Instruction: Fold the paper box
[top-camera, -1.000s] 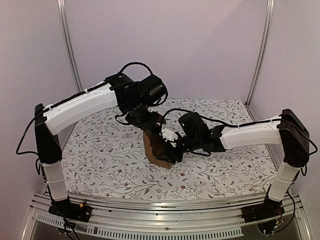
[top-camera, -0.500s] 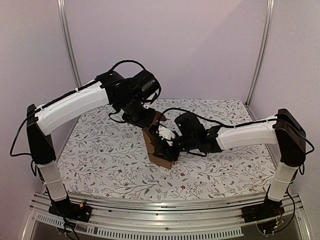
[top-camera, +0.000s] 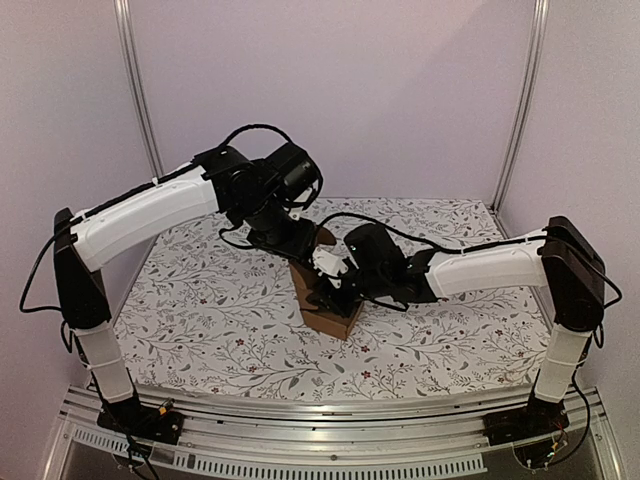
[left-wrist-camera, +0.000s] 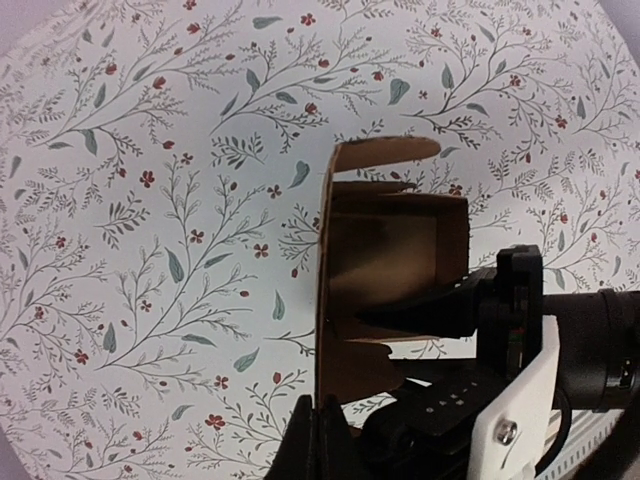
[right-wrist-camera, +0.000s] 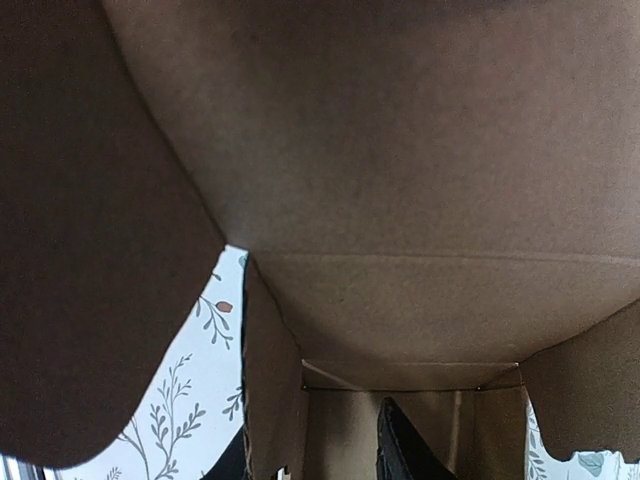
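Note:
The paper box (top-camera: 330, 316) stands partly folded in the middle of the table, brown and open at the top, with loose flaps. From above, the left wrist view looks into the paper box (left-wrist-camera: 390, 240). My left gripper (left-wrist-camera: 322, 425) is shut on the top edge of one upright wall; in the top view the left gripper (top-camera: 305, 250) sits over the box's far side. My right gripper (top-camera: 333, 288) reaches into the box from the right. Cardboard of the paper box (right-wrist-camera: 400, 150) fills the right wrist view. There the right gripper (right-wrist-camera: 315, 455) straddles a side wall, one finger inside and one outside, still apart.
A floral cloth (top-camera: 200, 300) covers the table. Metal frame posts (top-camera: 138, 100) stand at the back corners against pale walls. An aluminium rail (top-camera: 320, 415) runs along the near edge between the arm bases.
My right gripper has pushed left into the box and its jaws have narrowed. The box has tipped more upright. My left arm has lifted slightly, still shut on the wall.

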